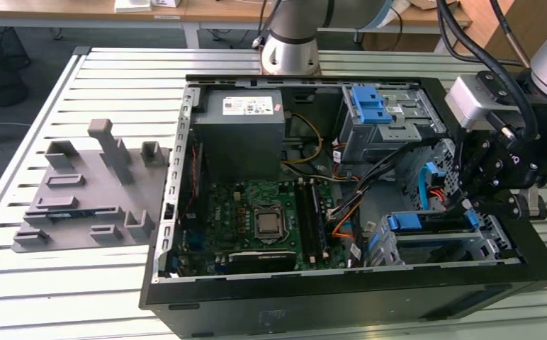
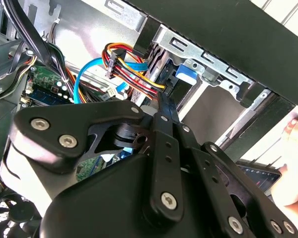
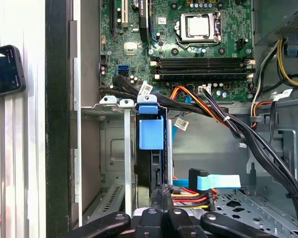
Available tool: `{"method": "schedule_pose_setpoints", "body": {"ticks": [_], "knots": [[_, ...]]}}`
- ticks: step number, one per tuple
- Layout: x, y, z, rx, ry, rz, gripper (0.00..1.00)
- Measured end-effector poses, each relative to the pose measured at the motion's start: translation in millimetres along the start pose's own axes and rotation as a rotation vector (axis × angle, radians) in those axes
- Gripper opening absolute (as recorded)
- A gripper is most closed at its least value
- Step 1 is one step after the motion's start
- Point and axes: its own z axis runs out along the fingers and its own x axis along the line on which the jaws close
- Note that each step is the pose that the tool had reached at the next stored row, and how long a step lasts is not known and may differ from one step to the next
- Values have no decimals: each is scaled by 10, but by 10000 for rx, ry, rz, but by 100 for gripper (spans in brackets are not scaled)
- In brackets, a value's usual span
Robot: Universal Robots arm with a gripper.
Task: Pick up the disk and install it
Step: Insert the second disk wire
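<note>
The slatted metal counter (image 1: 84, 283) carried it all, and the big open computer case (image 1: 349, 297) sat across its middle, reaching toward the edge on the exterior view's right. Beside the case, toward the counter's edge on the exterior view's left, lay a grey fixture plate (image 1: 84, 191) with upright blocks.

Inside the case, the grey power supply box (image 1: 245, 117) sat at the far wall and the green motherboard (image 1: 254, 219) filled the floor below it. The drive cage (image 1: 443, 244) stood in the near corner on the exterior view's right, and there was the disk (image 3: 151, 148), slotted on edge in that cage, its blue carrier tab (image 1: 408, 222) poking up at the top. Cables in red, orange, black and blue (image 3: 198, 183) ran right beside it.

The arm's black gripper (image 1: 477, 202) hung over the cage, just above the disk's end. In the first wrist view the fingers (image 3: 161, 198) stood pressed together, closed with nothing between them, the tips touching or just short of the disk's edge — hard to call which.

A hand (image 2: 293, 163) and a phone (image 3: 5, 69) showed at the counter's edge outside the case.
</note>
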Motion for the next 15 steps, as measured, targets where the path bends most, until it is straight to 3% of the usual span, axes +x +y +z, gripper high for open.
{"method": "schedule_pose_setpoints", "body": {"ticks": [5,8,15], "knots": [[0,4,0,0,0,0,11],[2,52,2,-1,0,0,11],[2,54,2,0,1,0,11]]}}
